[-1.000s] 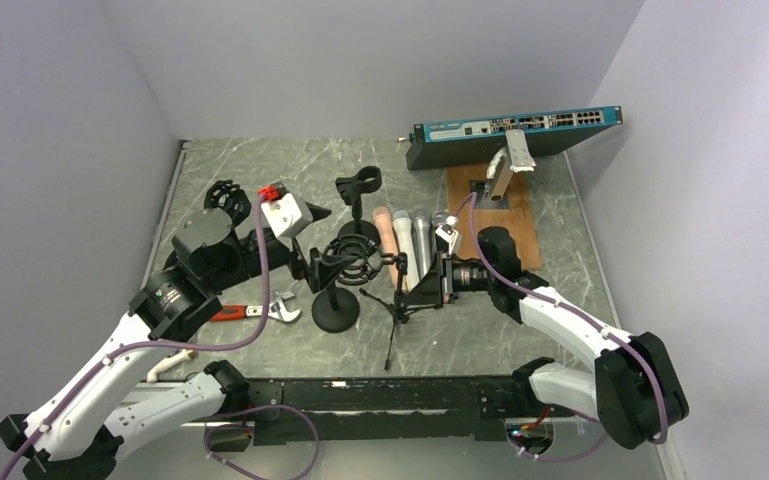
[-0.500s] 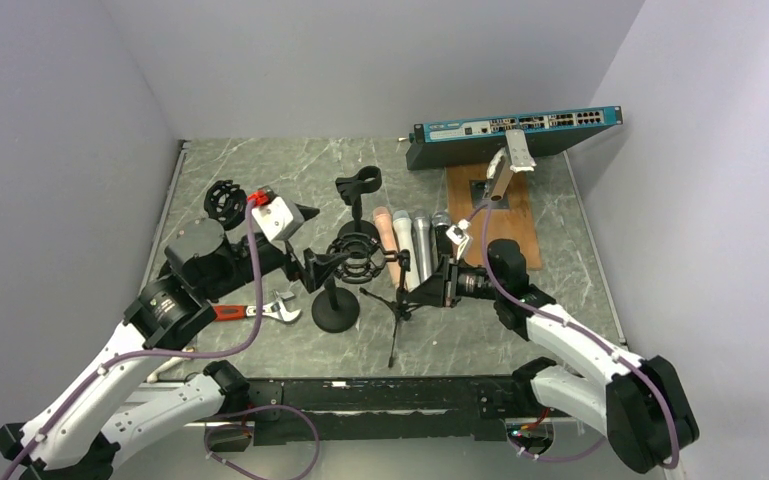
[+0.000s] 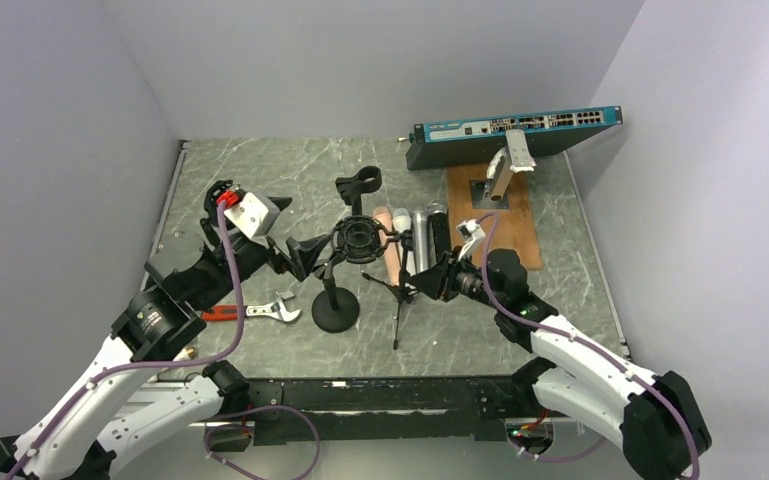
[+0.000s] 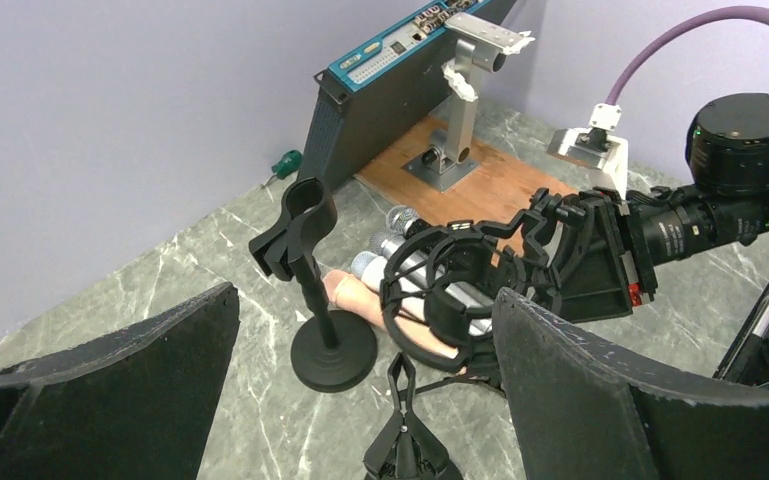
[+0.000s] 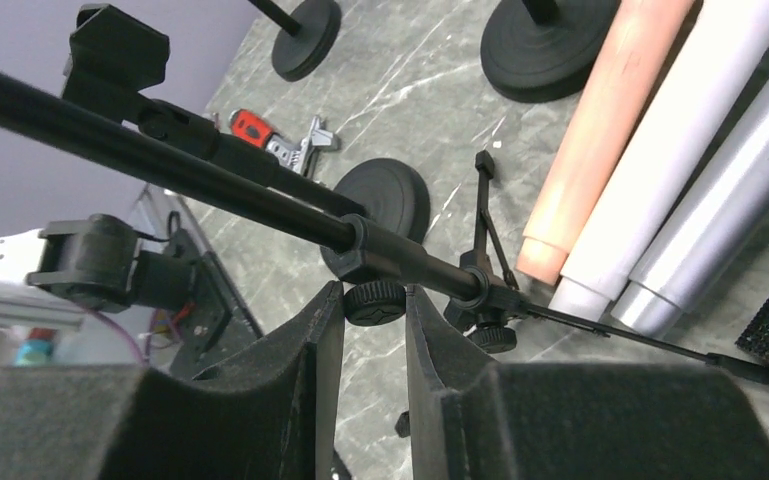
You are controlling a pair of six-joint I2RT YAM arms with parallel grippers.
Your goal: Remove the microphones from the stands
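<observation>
Mid-table, right jaws grip the tripod stand (image 5: pixel 260 198) (left jaws wide, now backed off).

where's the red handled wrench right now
In the top view, the red-handled silver wrench lies flat on the left half of the grey marble table, just left of the round black stand base.

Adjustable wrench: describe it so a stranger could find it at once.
On the marble table, look beside the left arm. The adjustable wrench lies just left of the round black stand base; its red handle sets it apart from the black gear nearby.
</observation>
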